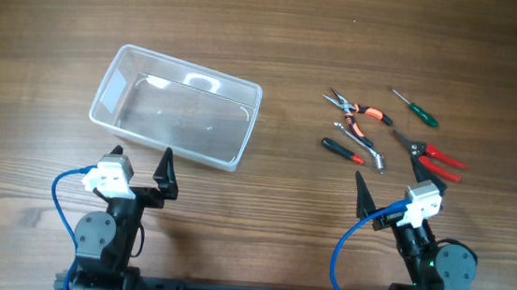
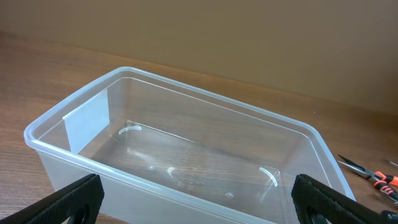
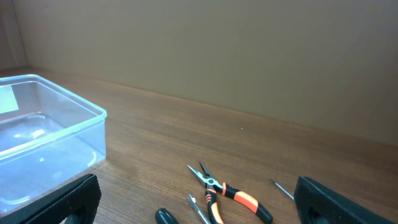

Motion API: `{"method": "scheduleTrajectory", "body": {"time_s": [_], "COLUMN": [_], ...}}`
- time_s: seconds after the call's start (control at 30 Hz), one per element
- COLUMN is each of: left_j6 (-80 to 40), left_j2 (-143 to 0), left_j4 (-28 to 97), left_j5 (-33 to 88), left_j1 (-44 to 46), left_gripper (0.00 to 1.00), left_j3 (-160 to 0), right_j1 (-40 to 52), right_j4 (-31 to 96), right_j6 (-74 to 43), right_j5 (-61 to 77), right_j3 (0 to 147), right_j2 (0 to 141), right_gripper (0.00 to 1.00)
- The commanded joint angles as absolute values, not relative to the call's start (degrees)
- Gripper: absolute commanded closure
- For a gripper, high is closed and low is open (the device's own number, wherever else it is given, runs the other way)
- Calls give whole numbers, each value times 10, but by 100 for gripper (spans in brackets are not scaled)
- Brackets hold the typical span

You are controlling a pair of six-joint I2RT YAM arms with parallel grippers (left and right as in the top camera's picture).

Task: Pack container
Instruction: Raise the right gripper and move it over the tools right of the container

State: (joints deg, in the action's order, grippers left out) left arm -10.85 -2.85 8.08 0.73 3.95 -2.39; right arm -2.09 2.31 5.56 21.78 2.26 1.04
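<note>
The clear plastic container (image 1: 195,68) lies empty at the left of the table; it also shows in the left wrist view (image 2: 186,87) and the right wrist view (image 3: 93,112). My left gripper (image 1: 142,158) is open and empty just in front of the container's near wall (image 2: 199,190). My right gripper (image 1: 401,188) is open and empty (image 3: 198,186), just short of the hand tools. These are orange-and-black needle-nose pliers (image 1: 355,108) (image 3: 233,194), a green screwdriver (image 1: 414,108), red-handled cutters (image 1: 436,157), a black-handled screwdriver (image 1: 342,150) and a small silver tool (image 1: 364,143).
The wooden table (image 1: 278,34) stretches bare behind the container and tools. Blue cables loop beside each arm base at the front edge. A plain wall stands behind the table in the wrist views.
</note>
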Motion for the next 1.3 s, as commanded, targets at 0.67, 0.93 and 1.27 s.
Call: {"method": "scheduleTrajectory", "body": {"time_s": [0.67, 0.93, 1.27], "left_j6": [-114, -114, -114], "left_j2": [-30, -30, -30], "left_j4": [81, 81, 81], "left_j5": [6, 6, 6], "left_j1": [36, 36, 36], "left_gripper": [0, 0, 0], "left_j3": [-22, -22, -22], "right_j1": [-22, -22, -22], "right_j4": [22, 35, 173], "right_j6": [36, -90, -10], "right_j5": [220, 260, 166], "right_j3": [20, 64, 415], "right_j2": [6, 14, 303], "right_gripper": [0, 0, 0]}}
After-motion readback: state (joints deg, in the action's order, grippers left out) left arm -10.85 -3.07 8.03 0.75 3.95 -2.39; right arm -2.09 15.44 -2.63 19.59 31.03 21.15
